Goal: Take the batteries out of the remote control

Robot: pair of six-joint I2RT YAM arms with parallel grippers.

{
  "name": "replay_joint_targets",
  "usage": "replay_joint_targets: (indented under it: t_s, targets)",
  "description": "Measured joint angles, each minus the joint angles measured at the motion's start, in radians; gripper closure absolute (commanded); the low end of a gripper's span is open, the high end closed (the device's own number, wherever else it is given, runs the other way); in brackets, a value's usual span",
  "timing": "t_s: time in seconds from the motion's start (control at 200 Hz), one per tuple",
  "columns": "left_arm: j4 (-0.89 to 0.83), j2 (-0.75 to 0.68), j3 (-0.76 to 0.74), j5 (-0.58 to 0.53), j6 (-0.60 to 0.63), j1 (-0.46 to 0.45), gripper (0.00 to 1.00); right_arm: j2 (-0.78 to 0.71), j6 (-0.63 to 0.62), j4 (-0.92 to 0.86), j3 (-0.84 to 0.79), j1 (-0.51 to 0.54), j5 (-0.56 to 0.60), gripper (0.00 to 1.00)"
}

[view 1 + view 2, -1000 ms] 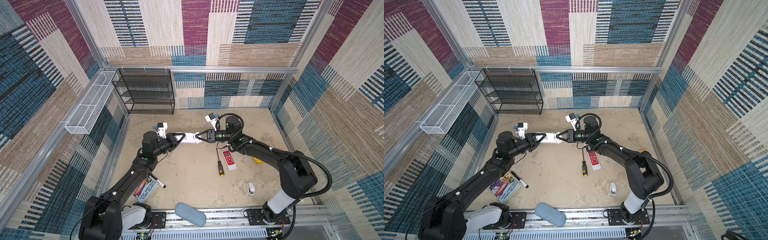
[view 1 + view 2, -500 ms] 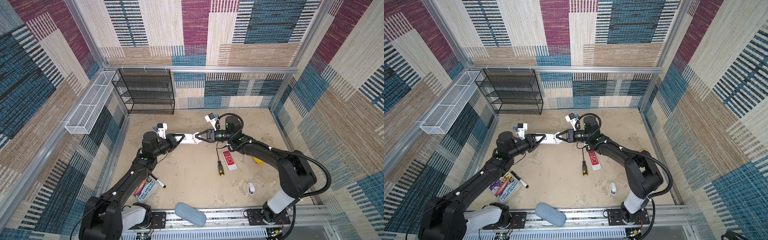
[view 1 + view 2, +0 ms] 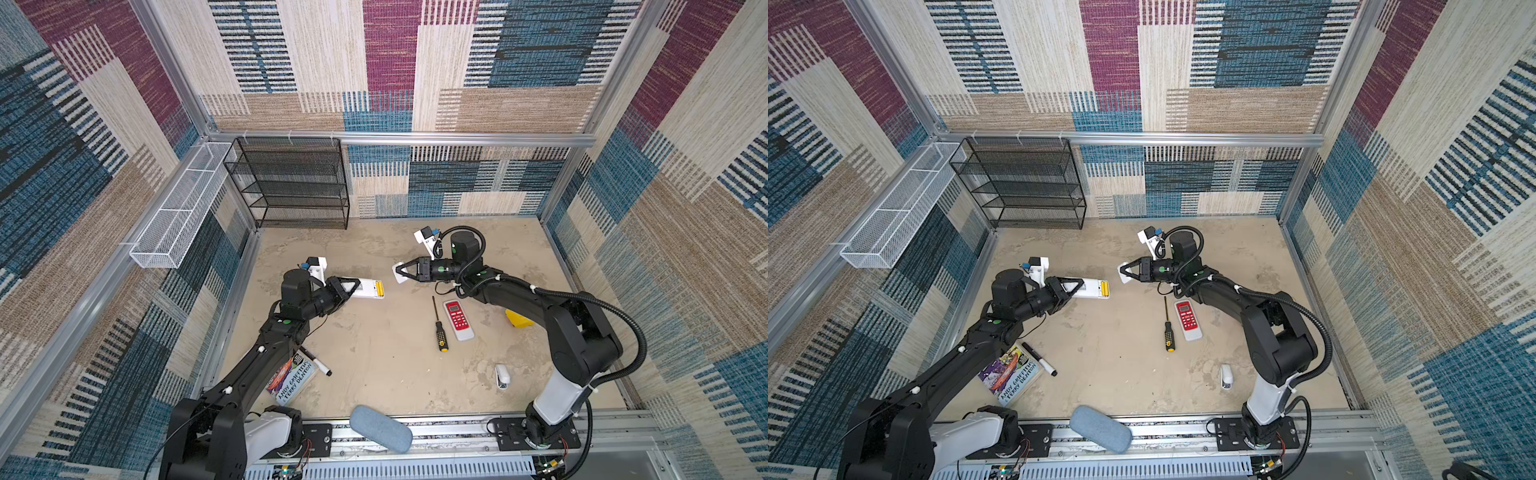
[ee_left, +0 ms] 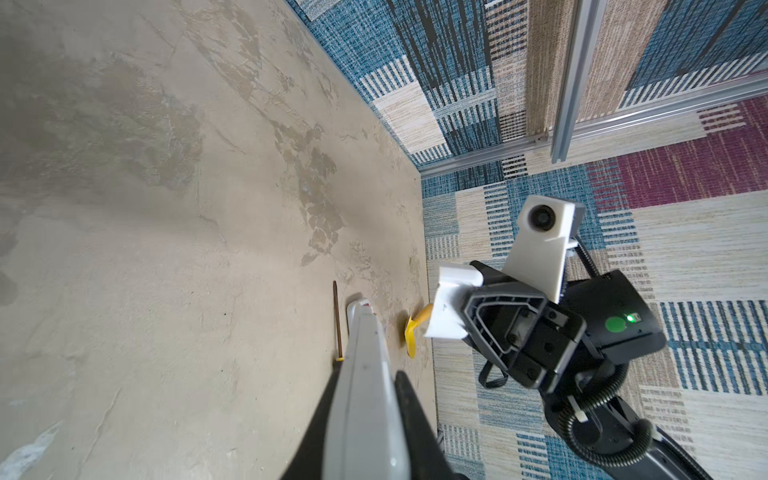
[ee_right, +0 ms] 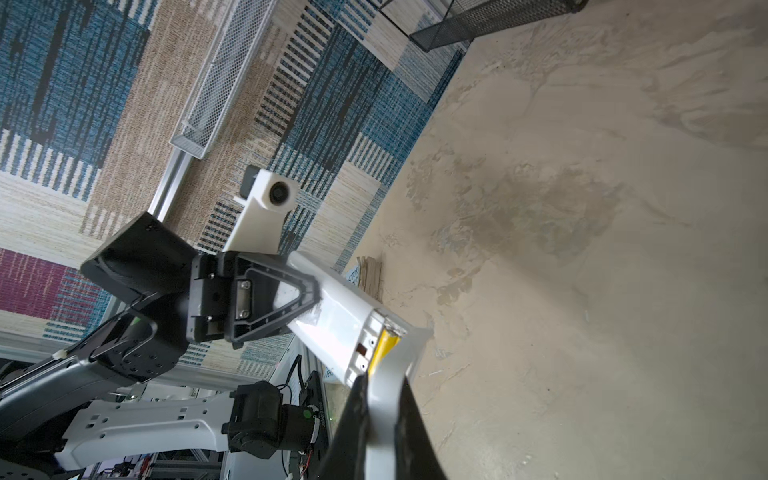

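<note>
My left gripper [image 3: 355, 286] is shut on a white remote control [image 3: 369, 289], held level above the floor. The far end of the remote is uncovered, and yellow batteries [image 3: 379, 289] show in the bay, as they do in the right wrist view [image 5: 387, 345]. A short gap to the right, my right gripper [image 3: 398, 272] is shut on the white battery cover [image 3: 400, 276]. In the left wrist view the remote [image 4: 365, 395] sits edge-on between the jaws. The cover [image 5: 388, 390] is pinched edge-on in the right wrist view.
On the floor lie a second, red-faced remote [image 3: 458, 321], a black-and-yellow screwdriver [image 3: 439, 332], a yellow object [image 3: 517, 320], a small white item [image 3: 502, 376], a book [image 3: 293, 376], a marker [image 3: 318, 362] and a blue-grey case [image 3: 380, 428]. A black mesh rack [image 3: 291, 183] stands at the back.
The two grippers were together at the remote. Now the right gripper has pulled away to the right with the cover, the remote has drawn left, and the batteries are bared.
</note>
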Motion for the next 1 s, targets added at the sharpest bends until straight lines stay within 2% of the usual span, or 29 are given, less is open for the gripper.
replay_joint_targets:
  t_s: [0.596,0.996]
  targets:
    - [-0.073,-0.087,-0.032,0.019,0.059,0.005,1.0,0.344,-0.087,-0.005,0.119,-0.024,0.069,0.88]
    - [-0.111,-0.099,-0.035,0.019,0.077,0.005,1.0,0.47,-0.149,-0.061,0.24,-0.037,0.135,0.85]
